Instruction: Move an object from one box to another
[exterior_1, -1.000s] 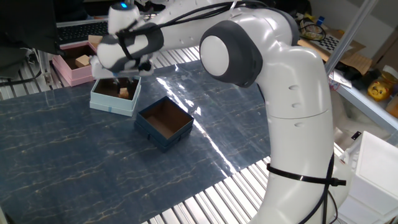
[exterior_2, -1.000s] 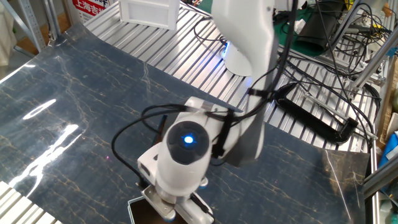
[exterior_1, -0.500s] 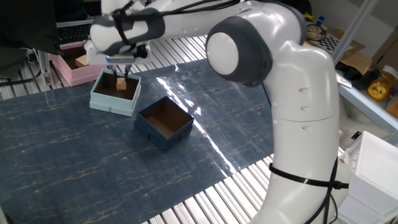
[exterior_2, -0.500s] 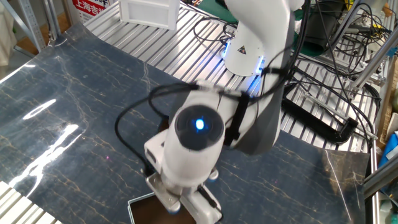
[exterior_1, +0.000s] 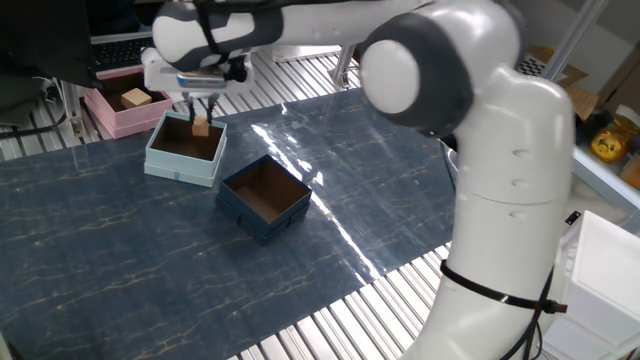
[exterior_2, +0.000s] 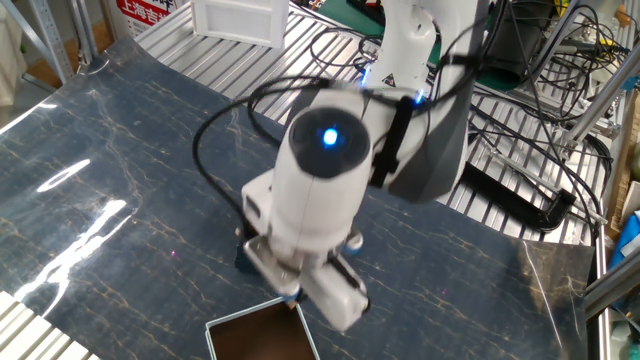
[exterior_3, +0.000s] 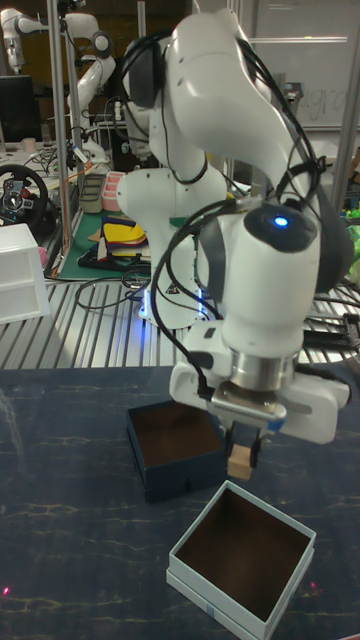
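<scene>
The small tan cube (exterior_1: 201, 127) hangs just above the far edge of the light-blue box (exterior_1: 180, 168), pinched between the fingers of my gripper (exterior_1: 201, 122), which is shut on it. The tall fixed view shows the cube (exterior_3: 239, 465) in the gripper (exterior_3: 241, 456), clear of the light-blue box's (exterior_3: 205, 595) brown floor. The dark navy box (exterior_1: 250, 222) stands right of the light-blue one, nothing in it; it (exterior_3: 185, 478) sits behind and left in the tall view. In the other fixed view the arm hides most of the fingers and cube.
A pink box (exterior_1: 112, 122) holding a larger tan block (exterior_1: 135, 98) sits behind the light-blue box. A keyboard lies beyond it. Ribbed metal surface surrounds the dark marbled mat (exterior_1: 120, 260). Cables (exterior_2: 520, 190) trail near the robot base.
The gripper has risen out of the light-blue box with the cube held between its fingers. The arm's wrist moved up and slightly back.
</scene>
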